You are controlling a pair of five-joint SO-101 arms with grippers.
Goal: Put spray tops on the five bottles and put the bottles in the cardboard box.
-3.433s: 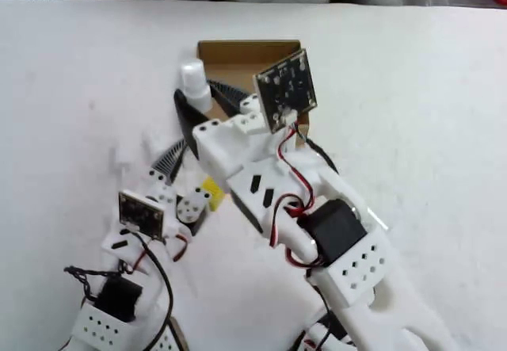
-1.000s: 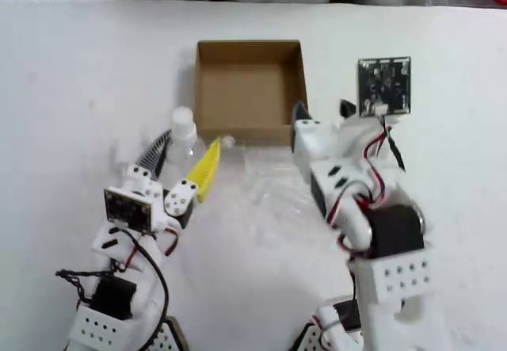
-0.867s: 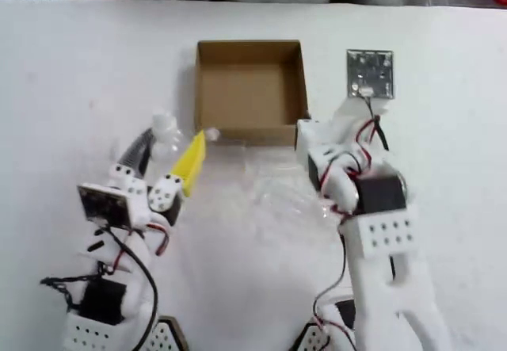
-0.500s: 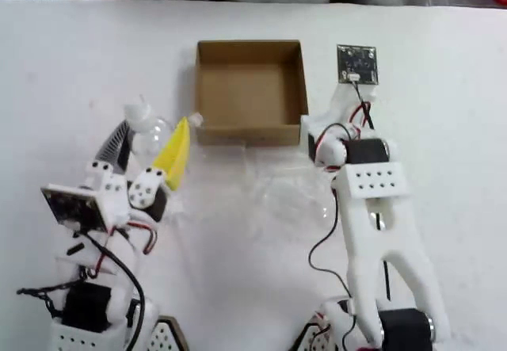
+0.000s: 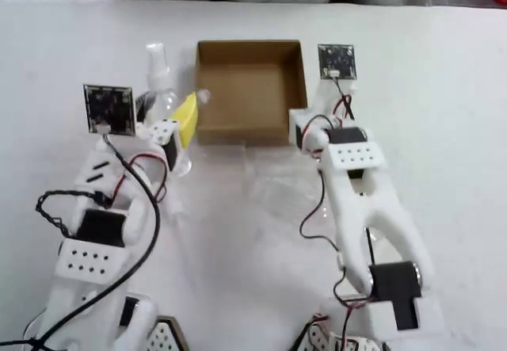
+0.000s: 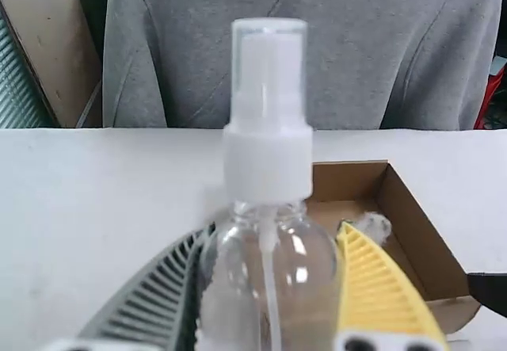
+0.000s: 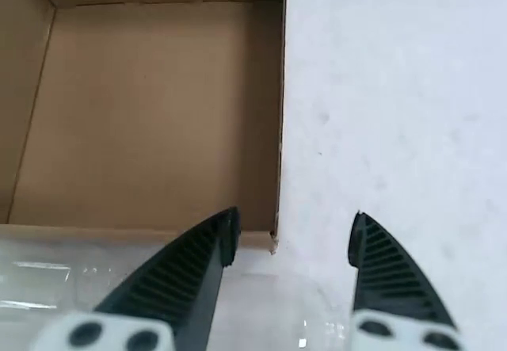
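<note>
— Left gripper (image 6: 277, 238) pinches what?
— Clear, round-shouldered bottle (image 6: 269, 276), white spray top (image 6: 268, 121) on, upright just beside the cardboard box (image 5: 249, 47).
— Right gripper (image 7: 294, 220)?
— Ribbed fingers (image 7: 190, 264) spread above the box's near corner; plain brown floor inside.

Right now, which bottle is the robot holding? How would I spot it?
Find the cardboard box on the white table. Beside it, the left claw grips a clear bottle. It stands upright, wearing a white spray top, squeezed between grey and yellow fingers.
</note>
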